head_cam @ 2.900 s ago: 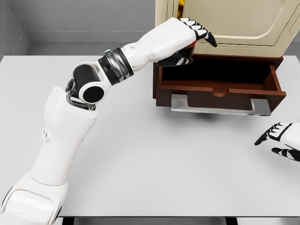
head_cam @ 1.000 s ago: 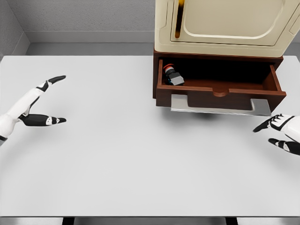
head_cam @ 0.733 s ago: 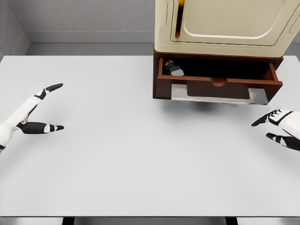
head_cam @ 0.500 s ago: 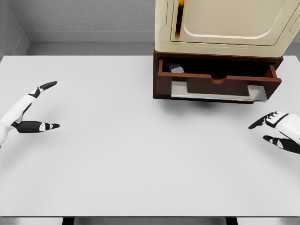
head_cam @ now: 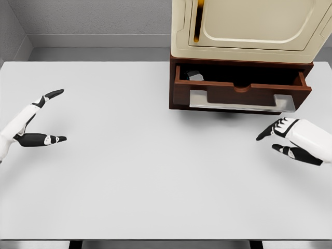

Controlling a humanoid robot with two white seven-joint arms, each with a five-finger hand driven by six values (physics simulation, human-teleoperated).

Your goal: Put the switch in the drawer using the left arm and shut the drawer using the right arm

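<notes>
Already the switch (head_cam: 194, 75) lies at the drawer's (head_cam: 236, 95) 9 o'clock end, drawer part open. Right hand (head_cam: 290, 140), fingers spread and empty, hovers at its 5 o'clock; an off-centre push there could skew and jam it. Left hand (head_cam: 28, 124) rests open, holding nothing, far at 9 o'clock.

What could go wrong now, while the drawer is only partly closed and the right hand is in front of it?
1. The drawer is open a little and the right hand does not touch it; a push near its right end might close it crooked or make it jam.
2. The switch lies at the drawer's front left corner; if it stands too high, it may catch under the cabinet.
3. The open fingers could snag on the metal handle.
</notes>
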